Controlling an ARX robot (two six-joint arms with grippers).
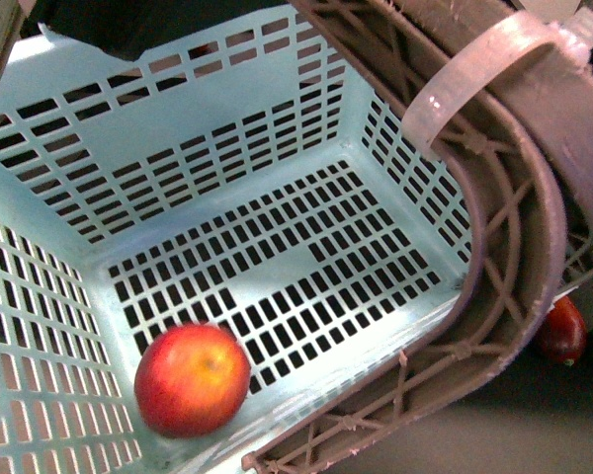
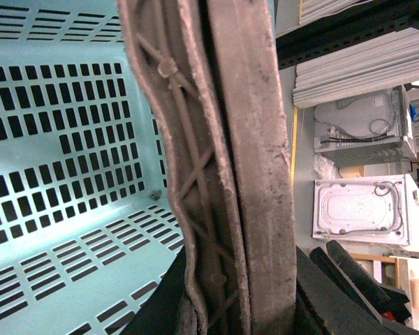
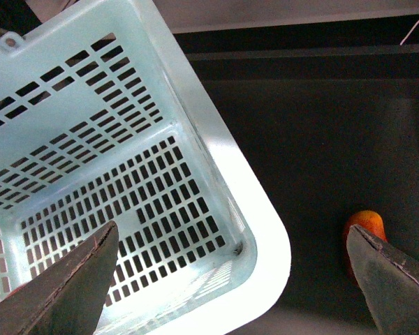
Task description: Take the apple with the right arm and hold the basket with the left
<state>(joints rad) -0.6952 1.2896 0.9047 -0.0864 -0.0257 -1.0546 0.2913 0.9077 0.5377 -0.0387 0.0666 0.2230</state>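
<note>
The apple (image 1: pixel 192 379) lies in a floor corner of the basket (image 1: pixel 277 259). The left hand (image 2: pixel 241 307) clenches its handle (image 2: pixel 251 139); the right hand (image 3: pixel 234 279) hangs released above the basket's rim.

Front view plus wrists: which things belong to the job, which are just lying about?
Job: apple, in the basket; its brown handle, clamped in the left pincer; right pincer, open and empty.
Lying about: dark red fruit outside the basket; white appliances behind.

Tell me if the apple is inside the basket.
Yes, the apple lies on the slotted floor of the basket, in a corner.
</note>
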